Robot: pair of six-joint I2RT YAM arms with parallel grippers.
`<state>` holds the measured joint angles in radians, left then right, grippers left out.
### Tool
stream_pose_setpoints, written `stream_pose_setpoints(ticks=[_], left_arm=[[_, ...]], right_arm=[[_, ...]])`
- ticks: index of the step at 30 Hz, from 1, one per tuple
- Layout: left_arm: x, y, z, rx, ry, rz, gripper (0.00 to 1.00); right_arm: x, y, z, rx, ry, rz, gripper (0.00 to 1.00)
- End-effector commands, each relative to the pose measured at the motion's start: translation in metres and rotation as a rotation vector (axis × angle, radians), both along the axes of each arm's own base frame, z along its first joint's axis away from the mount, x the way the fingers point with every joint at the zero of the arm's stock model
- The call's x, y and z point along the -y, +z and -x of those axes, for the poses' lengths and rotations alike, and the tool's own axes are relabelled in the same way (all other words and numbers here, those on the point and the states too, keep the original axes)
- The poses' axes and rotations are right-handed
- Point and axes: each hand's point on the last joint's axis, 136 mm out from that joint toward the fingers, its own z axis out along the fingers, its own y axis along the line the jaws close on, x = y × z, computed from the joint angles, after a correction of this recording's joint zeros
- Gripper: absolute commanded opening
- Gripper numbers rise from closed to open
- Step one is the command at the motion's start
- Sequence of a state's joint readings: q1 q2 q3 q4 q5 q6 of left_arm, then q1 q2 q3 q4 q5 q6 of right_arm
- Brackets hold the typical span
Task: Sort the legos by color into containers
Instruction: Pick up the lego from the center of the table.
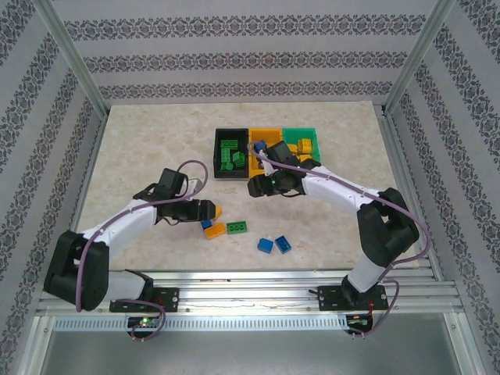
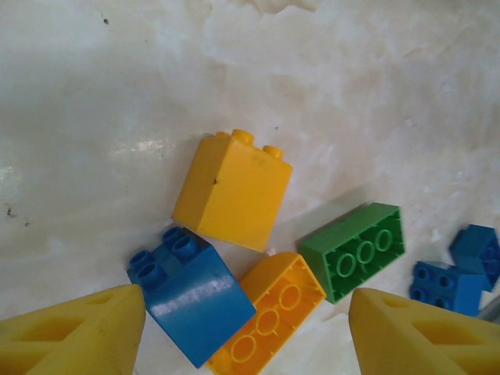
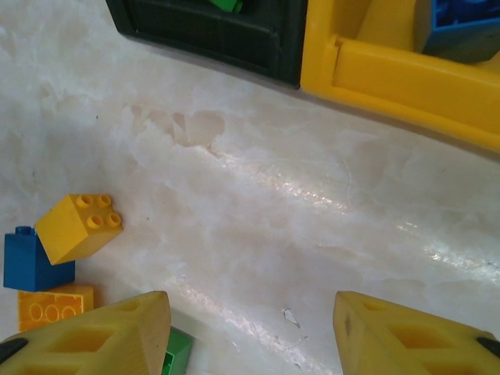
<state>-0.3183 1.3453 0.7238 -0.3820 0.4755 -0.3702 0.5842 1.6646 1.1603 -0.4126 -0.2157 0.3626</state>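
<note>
loose legos: blue lego [image 1: 266,244] and its twin [image 1: 283,243] lie nearest you on the table [image 1: 141,141].
left gripper [image 2: 246,301]: your jaws apart around a blue brick [image 2: 195,301] and an orange brick [image 2: 273,312] (nothing clamped).
right gripper [image 3: 250,301]: spread, empty, above bare table.
far row: black bin [image 1: 221,139], orange-yellow bin [image 1: 258,131], green bin [image 1: 301,130].

White-and-black arms [image 1: 117,226] trail purple cables [image 1: 195,162], ending in yellow wedge-shaped fingers [image 2: 78,336]
</note>
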Motion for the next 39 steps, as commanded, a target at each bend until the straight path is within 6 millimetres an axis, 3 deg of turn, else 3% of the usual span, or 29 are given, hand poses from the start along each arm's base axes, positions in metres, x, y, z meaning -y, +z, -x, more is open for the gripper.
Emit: stream_pose_setpoints(ticks=[1,6,11,14,23,24,28,33,39], left_arm=[[0.009,0.004,-0.01,0.026,-0.065,-0.093,0.68],[0.017,-0.012,-0.016,-0.019,-0.159,-0.245,0.66],[0.002,-0.024,-0.022,-0.055,-0.2,-0.408,0.65],[0.006,-0.027,-0.023,-0.07,-0.218,-0.406,0.63],[0.021,-0.036,-0.022,-0.087,-0.242,-0.377,0.45],[0.022,-0.035,-0.023,-0.084,-0.241,-0.376,0.39],[0.025,-0.026,-0.029,-0.063,-0.227,-0.359,0.28],[0.032,-0.006,-0.04,-0.002,-0.211,-0.324,0.27],[0.067,0.037,-0.074,0.113,-0.211,-0.18,0.27]], right_arm=[[0.009,0.016,-0.006,0.055,-0.043,-0.01,0.57],[0.025,0.022,-0.005,0.077,-0.085,-0.018,0.58],[0.041,0.024,-0.002,0.088,-0.127,-0.026,0.58],[0.049,0.022,0.0,0.088,-0.148,-0.029,0.58],[0.069,0.032,0.0,0.126,-0.21,-0.05,0.58],[0.072,0.034,-0.001,0.132,-0.22,-0.053,0.58],[0.088,0.039,-0.002,0.149,-0.271,-0.072,0.57],[0.116,0.043,-0.002,0.164,-0.376,-0.125,0.57],[0.15,0.038,0.001,0.14,-0.485,-0.194,0.57]])
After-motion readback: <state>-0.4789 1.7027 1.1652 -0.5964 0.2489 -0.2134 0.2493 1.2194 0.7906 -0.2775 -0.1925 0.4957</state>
